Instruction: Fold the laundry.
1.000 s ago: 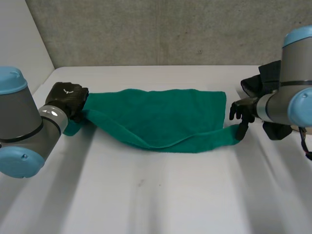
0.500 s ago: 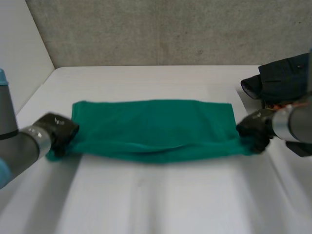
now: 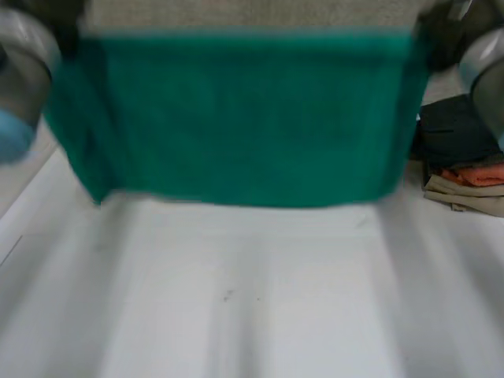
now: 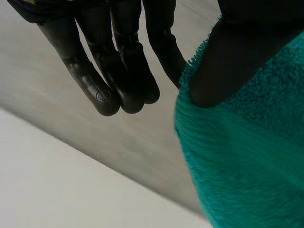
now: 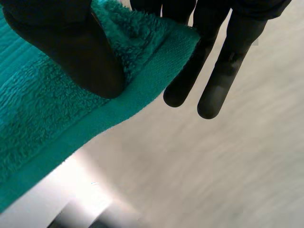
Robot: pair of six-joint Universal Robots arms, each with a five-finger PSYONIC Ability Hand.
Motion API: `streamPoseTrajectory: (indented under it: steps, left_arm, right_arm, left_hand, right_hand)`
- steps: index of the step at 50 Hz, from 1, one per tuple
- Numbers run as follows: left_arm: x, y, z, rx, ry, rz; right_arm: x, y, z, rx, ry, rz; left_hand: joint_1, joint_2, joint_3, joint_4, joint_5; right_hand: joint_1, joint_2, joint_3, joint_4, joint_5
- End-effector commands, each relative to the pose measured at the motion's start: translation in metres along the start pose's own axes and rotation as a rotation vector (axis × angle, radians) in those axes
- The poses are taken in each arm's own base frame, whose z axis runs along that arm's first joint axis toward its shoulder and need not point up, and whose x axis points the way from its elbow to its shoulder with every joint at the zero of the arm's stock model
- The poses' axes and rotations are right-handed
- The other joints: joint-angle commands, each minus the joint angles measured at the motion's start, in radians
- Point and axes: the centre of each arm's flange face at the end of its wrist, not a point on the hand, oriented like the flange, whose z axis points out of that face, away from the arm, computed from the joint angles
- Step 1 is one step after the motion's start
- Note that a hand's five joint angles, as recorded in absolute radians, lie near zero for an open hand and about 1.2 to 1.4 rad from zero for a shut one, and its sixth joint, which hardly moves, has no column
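Table point(image 3: 252, 299) nearest, at 6 o'clock in head view, plain white. Above it, towel point(image 3: 244, 118), green terry, held up and stretched flat from 9 to 3 o'clock, with the lower hem apparently hanging clear of the tabletop. Left arm point(image 3: 24, 71) at 10 o'clock, right arm point(image 3: 484, 71) at 2 o'clock, one at each top corner. Pile of clothes point(image 3: 465, 157) at 3 o'clock, just past the towel's side edge: dark piece on top, orange and beige beneath. Concrete wall point(image 3: 236, 12) at 12 o'clock, farthest.

Risks (judgement only):
- Shallow hold on both sides. Left hand point(image 4: 232, 57) pinches its corner under the thumb, other fingers point(image 4: 118, 71) straight and well off the cloth. Right hand point(image 5: 61, 42) pinches the hemmed corner under the thumb, other fingers straight and reaching past the edge.
- Could lose a corner on a quick swing or an uneven pull, dropping the towel in a heap.
- Could lay the fold down skewed if one arm leads.
- Could brush the pile at 3 o'clock on the way down.

Views compared:
- Head view gives the whole span, the level of the top edge, both arms and the pile.
- Wrist views add the pinch itself: thumb flat on the nap, very little cloth inside each grip, and the woven hem band at the right corner.
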Motion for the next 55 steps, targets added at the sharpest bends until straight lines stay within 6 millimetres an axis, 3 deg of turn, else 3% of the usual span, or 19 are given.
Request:
streamPoseTrajectory:
  steps: [1,8,14,17,20,22,26,31,37,41,49,55]
  left_arm:
    - [-0.049,-0.050,0.016,0.304,-0.258,-0.182]
    - [-0.011,-0.005,0.012,0.107,-0.140,-0.176]
    - [0.048,0.053,-0.007,-0.094,0.044,-0.163]
    - [0.096,0.102,-0.027,-0.242,0.173,-0.138]
    - [0.129,0.140,-0.046,-0.364,0.265,-0.114]
    - [0.147,0.159,-0.060,-0.430,0.320,-0.106]
    - [0.162,0.176,-0.080,-0.543,0.400,-0.081]
    - [0.157,0.170,-0.094,-0.631,0.465,-0.062]
    - [0.133,0.156,-0.085,-0.589,0.438,-0.101]
    - [0.117,0.164,-0.076,-0.595,0.418,-0.121]
    - [0.107,0.194,-0.074,-0.657,0.469,-0.115]
    - [0.103,0.202,-0.069,-0.617,0.516,-0.140]
  right_arm:
    - [0.033,-0.057,0.012,0.472,0.236,0.120]
    - [0.004,-0.028,0.010,0.398,0.118,0.098]
    - [-0.045,0.035,0.001,0.143,-0.108,0.105]
    - [-0.077,0.094,-0.015,-0.091,-0.229,0.085]
    - [-0.101,0.136,-0.032,-0.245,-0.314,0.051]
    - [-0.109,0.159,-0.042,-0.325,-0.351,0.014]
    - [-0.113,0.181,-0.055,-0.406,-0.375,-0.028]
    - [-0.111,0.181,-0.065,-0.432,-0.370,-0.009]
    - [-0.106,0.173,-0.072,-0.425,-0.349,0.033]
    - [-0.105,0.175,-0.077,-0.431,-0.335,0.067]
    - [-0.105,0.185,-0.079,-0.443,-0.328,0.072]
    - [-0.105,0.189,-0.080,-0.450,-0.331,0.064]
  left_hand:
    - [0.233,0.201,0.207,0.197,0.251]
    - [0.233,0.201,0.207,0.197,0.251]
    - [0.233,0.201,0.207,0.197,0.251]
    - [0.233,0.201,0.207,0.197,0.251]
    - [0.233,0.201,0.207,0.197,0.251]
    - [0.233,0.201,0.207,0.197,0.251]
    - [0.233,0.201,0.207,0.197,0.251]
    - [-0.013,-0.044,-0.039,-0.049,0.005]
    - [-0.357,-0.388,-0.382,-0.393,-0.338]
    - [-0.433,-0.465,-0.459,-0.469,-0.415]
    - [-0.495,-0.526,-0.521,-0.531,-0.476]
    - [-0.569,-0.600,-0.594,-0.604,-0.550]
  right_hand:
    - [0.277,0.220,0.210,0.201,0.231]
    - [0.277,0.220,0.210,0.201,0.231]
    - [0.277,0.220,0.210,0.201,0.231]
    - [0.277,0.220,0.210,0.201,0.231]
    - [0.277,0.220,0.210,0.201,0.231]
    - [0.277,0.220,0.210,0.201,0.231]
    - [0.277,0.220,0.210,0.201,0.231]
    - [0.277,0.220,0.210,0.201,0.231]
    - [0.277,0.220,0.210,0.201,0.231]
    - [0.277,0.220,0.210,0.201,0.231]
    - [0.277,0.220,0.210,0.201,0.231]
    - [0.277,0.220,0.210,0.201,0.231]
